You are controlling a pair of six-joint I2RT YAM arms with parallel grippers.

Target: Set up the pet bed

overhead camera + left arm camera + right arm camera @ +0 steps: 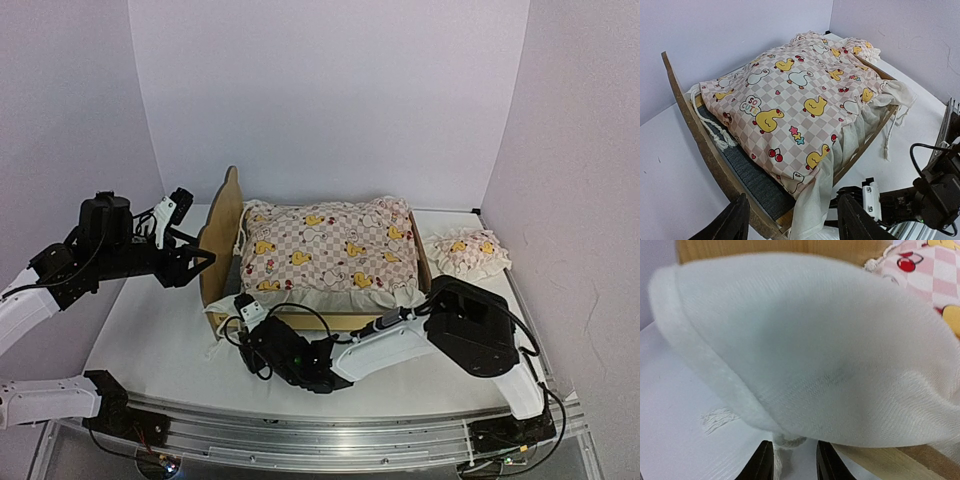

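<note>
Tugging the frill (805, 355) gently should keep the bed (220, 245), in the middle of the table (150, 340), from sliding. The left gripper (792, 220) is spread wide, empty. I cannot tell if the right gripper (795, 460) pinches the frill.

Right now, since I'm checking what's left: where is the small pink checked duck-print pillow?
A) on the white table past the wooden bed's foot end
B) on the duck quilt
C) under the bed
A: the pillow lies on the table beyond the bed frame's foot end, off the quilt.
</note>
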